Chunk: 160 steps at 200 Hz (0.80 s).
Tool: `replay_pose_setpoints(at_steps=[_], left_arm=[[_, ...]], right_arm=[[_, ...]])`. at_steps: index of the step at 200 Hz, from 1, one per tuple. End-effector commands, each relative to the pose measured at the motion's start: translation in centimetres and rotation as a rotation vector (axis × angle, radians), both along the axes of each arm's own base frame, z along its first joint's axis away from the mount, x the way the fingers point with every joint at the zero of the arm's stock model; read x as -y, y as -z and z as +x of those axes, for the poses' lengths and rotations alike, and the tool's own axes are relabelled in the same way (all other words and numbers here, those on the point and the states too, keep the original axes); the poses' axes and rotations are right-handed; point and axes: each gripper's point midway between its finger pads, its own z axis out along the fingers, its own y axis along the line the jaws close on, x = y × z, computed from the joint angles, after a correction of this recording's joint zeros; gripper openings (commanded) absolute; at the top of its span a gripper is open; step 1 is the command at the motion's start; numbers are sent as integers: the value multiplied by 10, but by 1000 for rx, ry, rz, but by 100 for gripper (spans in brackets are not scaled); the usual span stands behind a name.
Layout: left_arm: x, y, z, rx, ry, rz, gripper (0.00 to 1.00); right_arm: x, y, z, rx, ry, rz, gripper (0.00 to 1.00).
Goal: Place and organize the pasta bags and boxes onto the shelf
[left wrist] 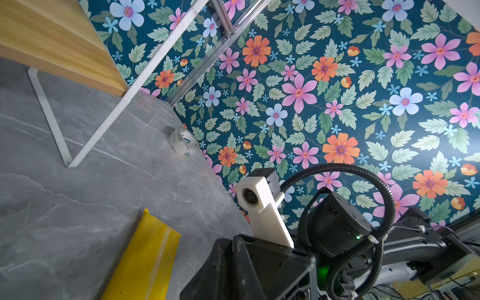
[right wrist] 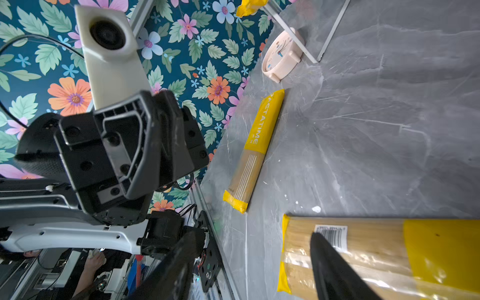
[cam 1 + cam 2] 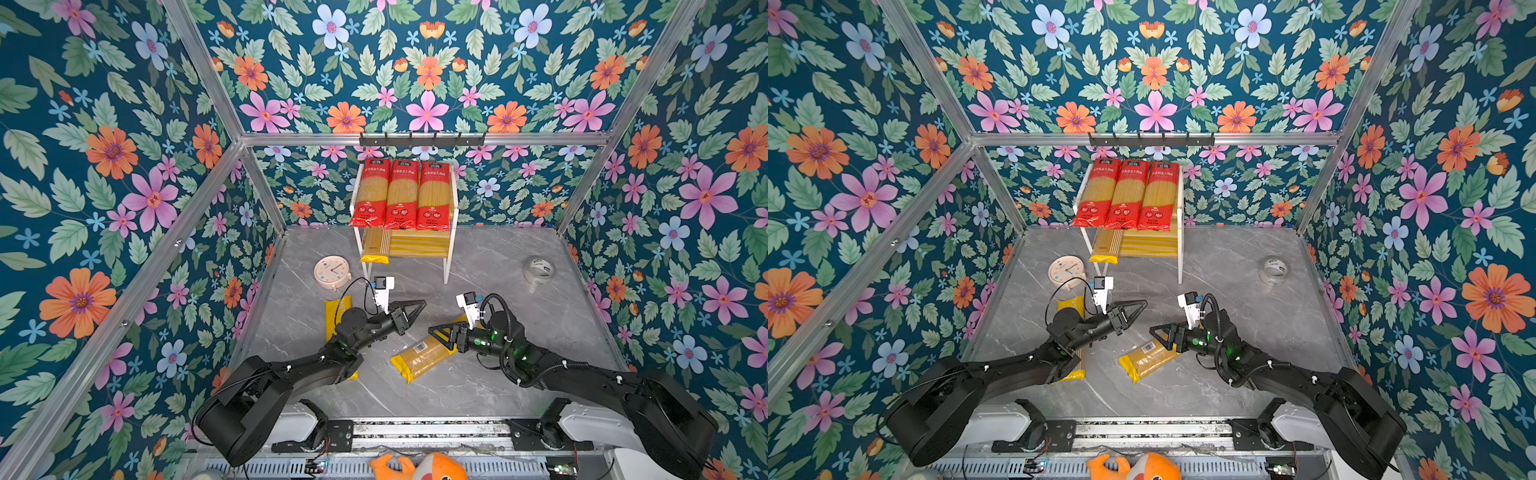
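Three red-ended pasta bags point(image 3: 401, 195) point(image 3: 1127, 195) lie side by side on the top tier of the shelf point(image 3: 449, 257) point(image 3: 1179, 249). One yellow bag point(image 3: 375, 245) lies at the left of the lower tier. On the table, a second yellow bag point(image 3: 334, 311) point(image 2: 257, 145) is partly hidden under my left arm. My left gripper point(image 3: 422, 305) point(image 1: 237, 241) hovers shut and empty. A third yellow bag point(image 3: 424, 353) point(image 2: 389, 246) lies slanted mid-table. My right gripper point(image 3: 433, 332) point(image 2: 254, 239) is open over its barcode end, gripping nothing.
A round cream clock point(image 3: 331, 272) point(image 2: 280, 54) stands by the shelf's left leg. A roll of clear tape point(image 3: 538, 270) point(image 1: 184, 142) sits at the back right. A black hook rail point(image 3: 422, 139) hangs above the shelf. An orange plush toy point(image 3: 419, 467) lies below the table's front edge.
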Motion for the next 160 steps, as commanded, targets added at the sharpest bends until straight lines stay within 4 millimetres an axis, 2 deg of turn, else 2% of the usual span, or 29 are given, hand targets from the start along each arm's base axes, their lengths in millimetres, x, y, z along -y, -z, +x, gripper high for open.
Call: replay_pose_setpoints(at_steps=[1,14,24,27,35,55,77,95,125,160], left_arm=[[-8,-7,-3,10,-5,-17,18],[-11,13,1,-6,-40,105,22],[-14,35,5,-32,-79,238,26],[-15,41,5,-36,-90,279,27],[-19,60,7,-60,-113,383,28],[-17,90,4,-93,-103,528,34],[-2,106,2,-93,-82,584,40],[12,119,4,-99,-66,622,42],[21,144,7,-133,-45,678,42],[27,160,7,-161,-9,712,43]], right_arm=[[10,-1,9,2,82,-6,70],[29,19,12,-77,169,-113,68],[52,38,15,-171,264,-227,65],[62,48,14,-212,292,-280,65],[80,57,12,-272,343,-351,64],[114,81,3,-410,449,-413,62],[125,96,-10,-518,482,-407,62],[135,105,-12,-550,523,-422,64],[143,116,8,-592,565,-324,63],[146,109,37,-522,605,-266,60]])
